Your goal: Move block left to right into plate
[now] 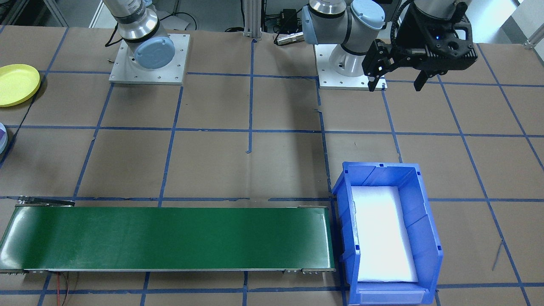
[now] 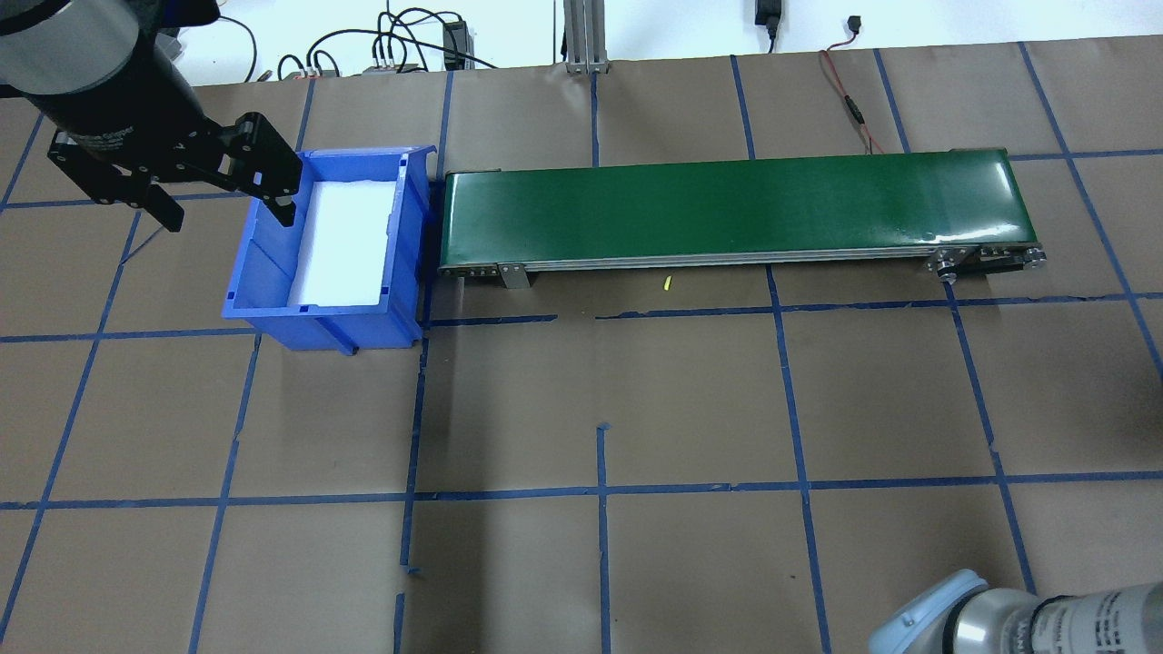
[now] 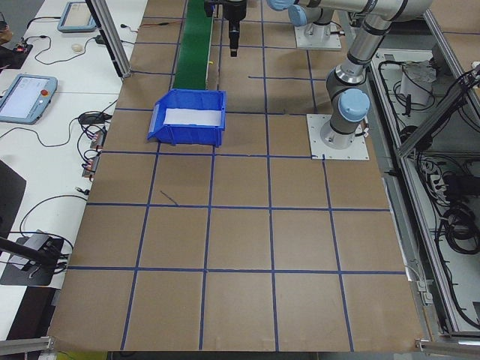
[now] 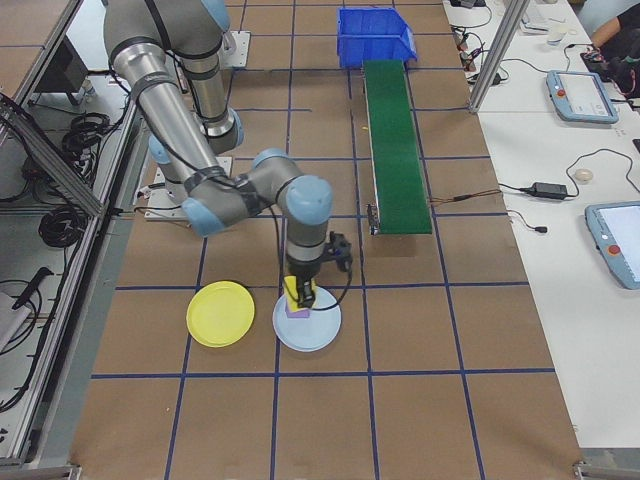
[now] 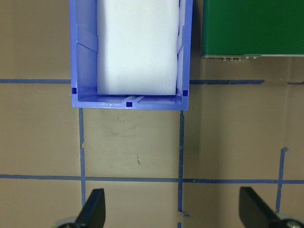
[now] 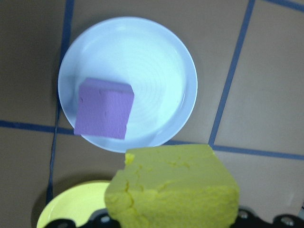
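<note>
Yellow block (image 6: 173, 187) sits pinched in the right claw (image 4: 298, 292), hanging above the pale blue plate (image 6: 185, 90) on the counter (image 2: 636, 409). A purple block (image 6: 105, 108) already lies on that plate, toward one side of its well. A yellow plate (image 4: 222, 313) rests just beside the blue one.

Risks, as I judge them: if the yellow block is let go where it hangs, it may land on the purple block and tip or roll off the rim, since the free part of the plate is only the half away from the purple one. The foam looks cracked and soft, so it could cling to a finger on release. With two plates so close, a small drift could put it in the wrong one; the task does not say which is meant.

The left claw (image 1: 395, 83) hangs spread and empty near the blue bin (image 2: 273, 300), which holds only a white liner, at the end of the green conveyor (image 2: 727, 204).

The right claw's fingers are mostly hidden behind the block in the wrist view, and the side view shows them small. How high the block hangs over the plate I cannot tell.
</note>
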{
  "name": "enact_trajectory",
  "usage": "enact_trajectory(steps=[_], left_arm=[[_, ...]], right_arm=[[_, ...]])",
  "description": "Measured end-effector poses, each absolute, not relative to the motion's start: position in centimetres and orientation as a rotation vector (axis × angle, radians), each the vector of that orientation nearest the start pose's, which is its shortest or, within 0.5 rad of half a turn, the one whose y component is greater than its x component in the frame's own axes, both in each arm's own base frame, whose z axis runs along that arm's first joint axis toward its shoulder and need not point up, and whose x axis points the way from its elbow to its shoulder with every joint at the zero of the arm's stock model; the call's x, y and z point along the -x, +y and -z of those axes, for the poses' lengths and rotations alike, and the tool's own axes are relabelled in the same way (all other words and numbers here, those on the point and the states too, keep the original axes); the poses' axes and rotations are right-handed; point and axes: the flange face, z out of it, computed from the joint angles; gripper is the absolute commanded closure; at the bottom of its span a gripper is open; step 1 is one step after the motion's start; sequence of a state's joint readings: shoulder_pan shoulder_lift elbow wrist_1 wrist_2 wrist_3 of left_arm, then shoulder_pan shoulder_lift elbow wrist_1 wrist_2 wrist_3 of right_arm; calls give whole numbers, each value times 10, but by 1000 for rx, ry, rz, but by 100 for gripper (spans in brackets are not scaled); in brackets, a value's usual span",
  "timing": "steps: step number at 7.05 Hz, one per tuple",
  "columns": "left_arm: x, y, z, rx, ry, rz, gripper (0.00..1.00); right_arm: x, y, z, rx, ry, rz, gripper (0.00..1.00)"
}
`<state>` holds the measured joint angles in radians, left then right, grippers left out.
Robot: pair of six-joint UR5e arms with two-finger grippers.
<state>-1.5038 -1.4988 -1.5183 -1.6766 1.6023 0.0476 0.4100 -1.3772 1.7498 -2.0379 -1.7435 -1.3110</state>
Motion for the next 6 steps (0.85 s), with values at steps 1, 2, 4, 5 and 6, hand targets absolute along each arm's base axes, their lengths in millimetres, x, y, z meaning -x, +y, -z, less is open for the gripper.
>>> enact_trajectory(steps=[1, 2, 4, 5, 6], left_arm=[[99, -468, -538, 31, 3108, 27, 0], [99, -468, -538, 33, 3108, 27, 0], [98, -468, -537, 34, 3108, 24, 0], [98, -468, -537, 34, 3108, 24, 0], [98, -468, -537, 33, 3108, 25, 0]], right_arm=[[496, -253, -332, 68, 3199, -226, 63], [503, -201, -306, -76, 3123, -181, 63], [483, -169, -257, -228, 3038, -116, 62], [475, -166, -244, -266, 3027, -109, 51], [470, -166, -237, -299, 3016, -108, 1]])
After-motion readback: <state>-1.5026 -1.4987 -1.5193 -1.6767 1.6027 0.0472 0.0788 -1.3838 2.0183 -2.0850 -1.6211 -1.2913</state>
